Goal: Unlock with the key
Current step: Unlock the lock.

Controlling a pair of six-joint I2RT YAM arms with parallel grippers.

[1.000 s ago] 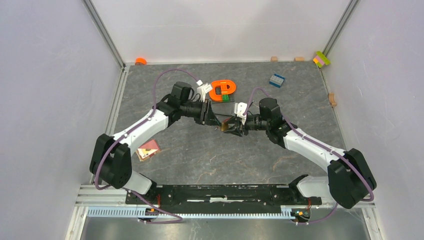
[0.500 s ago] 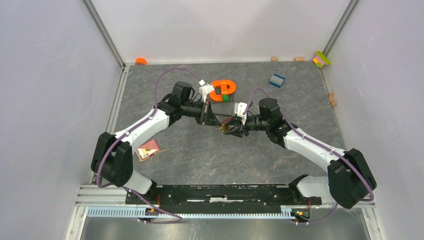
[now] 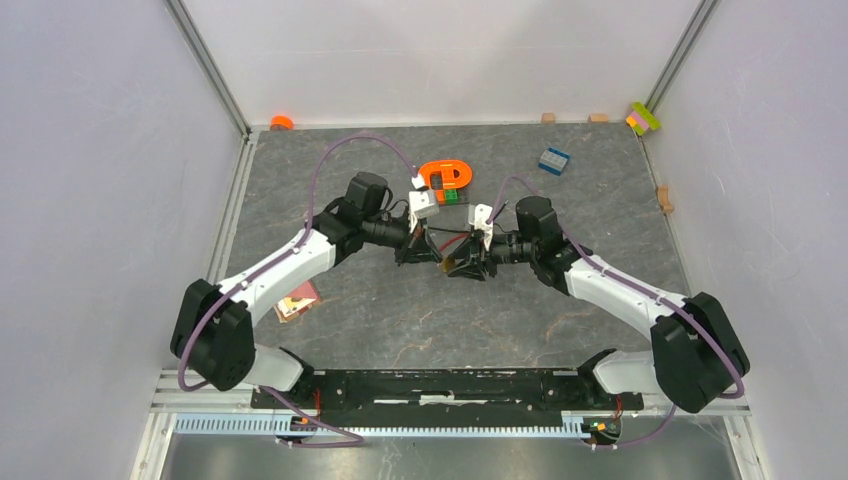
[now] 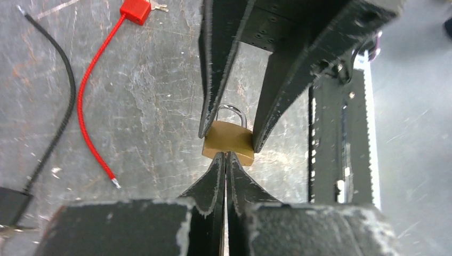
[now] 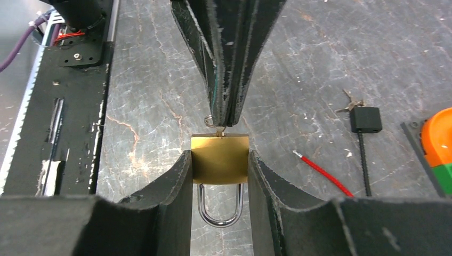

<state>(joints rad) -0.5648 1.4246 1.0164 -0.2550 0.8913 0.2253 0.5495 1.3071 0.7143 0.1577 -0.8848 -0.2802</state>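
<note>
Right wrist view, Dana: what am I holding on my side?

Your right gripper (image 5: 219,156) is clamped on the brass padlock (image 5: 219,160), one finger on each narrow edge, broad face toward the camera. The shackle (image 5: 218,213) points back at your wrist, so the keyway end faces away, toward the other arm.

And the left?

The left gripper (image 5: 224,114) is pinched shut on the small key (image 5: 219,130), whose ring (image 5: 209,120) pokes out beside the tips. The key's tip meets the middle of the keyway end, but how deep it sits I cannot tell.

So where does the lock lie from my left jaws?

Straight ahead of them, joined through the key. On the left wrist view the padlock sits right at your closed tips, squeezed between the right fingers (image 4: 218,64) beyond. Key shank, lock body and shackle all run along one line, and both grippers point down it, nose to nose.

Then the turn is the left arm's job, I reckon: a roll of that wrist about that line, with the right grip firm on the body.

Agreed. Any tilt off that axis and I'd expect the key to bind
</note>
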